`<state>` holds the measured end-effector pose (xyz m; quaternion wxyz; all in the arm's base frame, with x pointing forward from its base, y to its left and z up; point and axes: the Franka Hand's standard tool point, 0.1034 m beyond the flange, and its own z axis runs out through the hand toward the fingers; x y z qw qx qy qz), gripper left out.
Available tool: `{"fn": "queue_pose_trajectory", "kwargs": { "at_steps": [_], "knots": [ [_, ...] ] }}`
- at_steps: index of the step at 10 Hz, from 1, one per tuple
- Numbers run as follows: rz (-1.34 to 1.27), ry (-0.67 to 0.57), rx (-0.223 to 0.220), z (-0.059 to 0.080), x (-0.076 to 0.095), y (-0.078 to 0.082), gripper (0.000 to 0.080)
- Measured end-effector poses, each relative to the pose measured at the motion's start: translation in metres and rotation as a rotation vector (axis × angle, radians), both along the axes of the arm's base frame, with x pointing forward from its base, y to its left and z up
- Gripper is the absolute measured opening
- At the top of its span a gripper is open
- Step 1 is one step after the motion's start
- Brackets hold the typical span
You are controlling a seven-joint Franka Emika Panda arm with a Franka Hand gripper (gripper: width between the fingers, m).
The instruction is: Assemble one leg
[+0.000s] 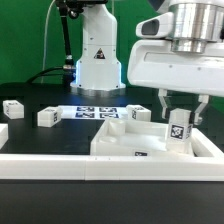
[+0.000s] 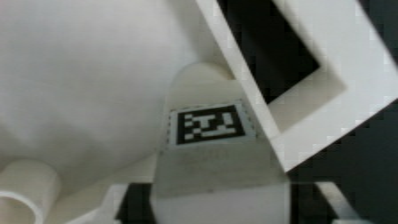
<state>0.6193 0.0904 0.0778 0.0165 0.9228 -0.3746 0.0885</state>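
Exterior view shows the white Franka arm's two-finger gripper (image 1: 177, 118) reaching down at the exterior view's right, its jaws clenched on the leg (image 1: 177, 128), a small white plastic rectangular post with a black-and-white square tag on its facing side. The post stands upright between the two white fingers (image 1: 164, 105), one on each flank, and its lower end sits inside the large white square tray-like part (image 1: 125, 140) with raised rims, close to that part's far rim toward the exterior view's right; whether the post's foot touches the tray floor cannot be told from this angle. The tray rests on the dark desk (image 1: 30, 140)

Behind the tray, the thin flat white marker board (image 1: 88, 111) lies on the desk in front of the arm's white base (image 1: 98, 60). Three more small white tagged posts are spread about: one (image 1: 47, 117) just beside the marker board at the exterior view's left, one (image 1: 12, 108) farther left, and one (image 1: 139, 114) near the tray's far rim. A long white bar (image 1: 60, 165) runs across the foreground, nearer the camera than the tray

Wrist view looks along the gripped post (image 2: 217, 150): its tagged face fills the middle of the picture, with the tag (image 2: 214, 124) sharp and square. White rims of the tray (image 2: 285, 60) cross behind it against the dark desk, and a rounded white shape (image 2: 27, 190) shows at one corner, too blurred to identify
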Motion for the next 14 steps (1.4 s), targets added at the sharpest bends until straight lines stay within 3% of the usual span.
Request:
{"fn": "queue_pose_trajectory", "kwargs": {
  "at_steps": [4,7,8,9,14],
  "knots": [
    [-0.171,-0.007,-0.004,0.0,-0.004,-0.014,0.0314],
    [-0.171,-0.005,-0.003,0.0,-0.004,-0.015,0.0319],
    [-0.171,-0.005,-0.003,0.0,-0.004,-0.015,0.0511],
    [-0.171,-0.005,-0.003,0.0,-0.004,-0.015,0.061],
    [-0.17,-0.005,-0.003,0.0,-0.004,-0.015,0.0649]
  ]
}}
